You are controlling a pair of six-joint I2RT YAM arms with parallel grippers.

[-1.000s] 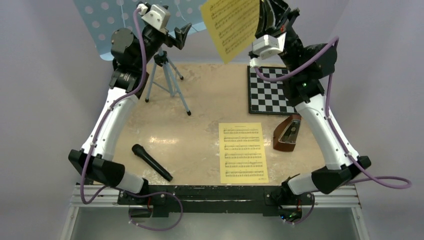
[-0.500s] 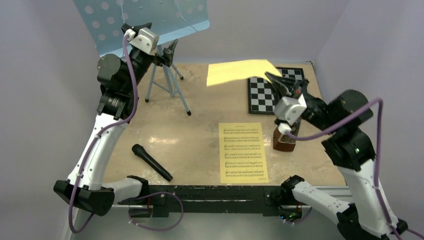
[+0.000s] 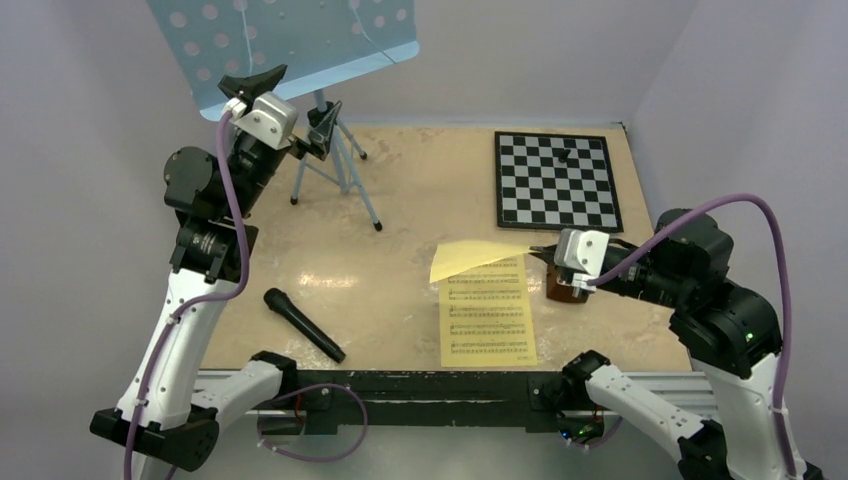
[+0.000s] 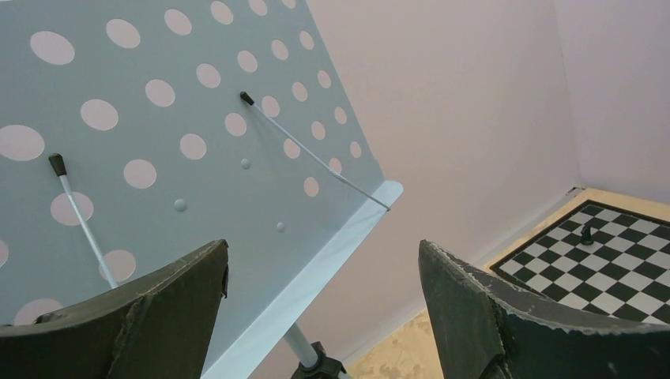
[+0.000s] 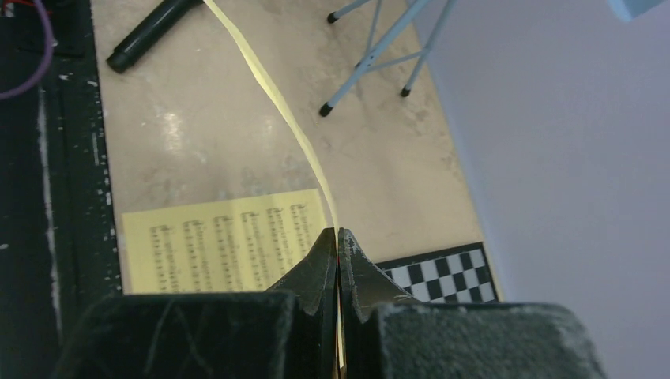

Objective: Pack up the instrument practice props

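The light-blue music stand's perforated tray stands on its tripod at the back left; it fills about the left half of the left wrist view. My left gripper is open and empty just in front of the tray's lower edge. My right gripper is shut on a yellow sheet-music page, held high and edge-on. A second yellow page lies flat on the table under it. The brown metronome is mostly hidden behind my right wrist.
A black-and-white chessboard with one small dark piece lies at the back right. A black microphone lies at the front left. Pale walls enclose the table on three sides.
My right arm has swung down from near the stand, carrying the yellow page to well above the flat page. My left arm has drawn back to the left, still open.
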